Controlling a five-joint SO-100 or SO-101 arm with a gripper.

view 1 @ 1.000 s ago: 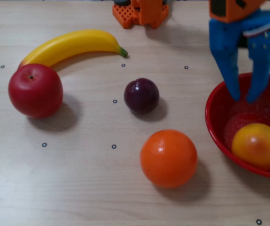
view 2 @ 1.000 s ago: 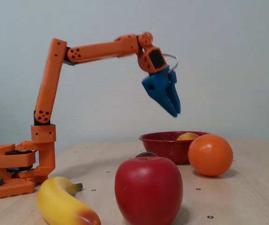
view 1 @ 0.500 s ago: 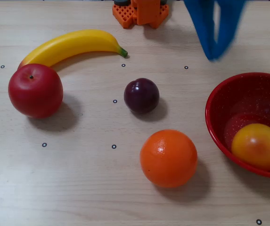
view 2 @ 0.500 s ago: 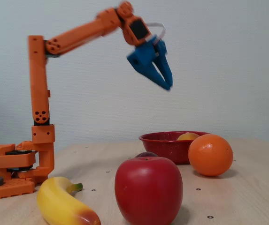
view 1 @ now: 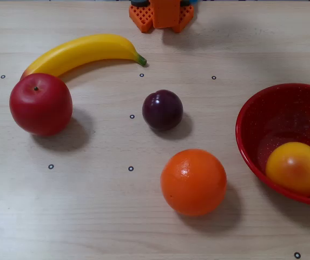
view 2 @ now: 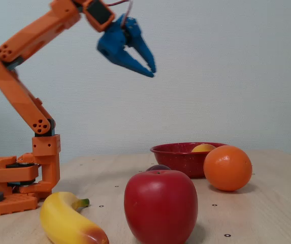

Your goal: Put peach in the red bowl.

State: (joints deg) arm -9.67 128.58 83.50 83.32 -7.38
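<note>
The peach already lies inside the red bowl, so the main step of the task looks done. In the fixed view from above, the bowl sits at about 3 o'clock on the tabletop, cut off by the right edge, and the peach rests on its inner floor toward 5 o'clock, close to the near wall. In the side fixed view, only the yellow top of the peach shows over the rim of the bowl.

The arm is raised well above the tabletop, and its blue fingers hang high in the air with nothing between them. They look nearly closed, the tips close together, though the angle makes the exact gap hard to judge. What is left, as I judge it, is at most for the arm to go back to rest.

The peach is small, round and smooth, yellow-orange with a soft reddish blush near its middle and a faint shine. It is smaller than the orange, which stands on the tabletop just outside the bowl at about 8 o'clock from it. The plum, apple and banana lie well apart from the bowl, toward 9 to 11 o'clock.
</note>
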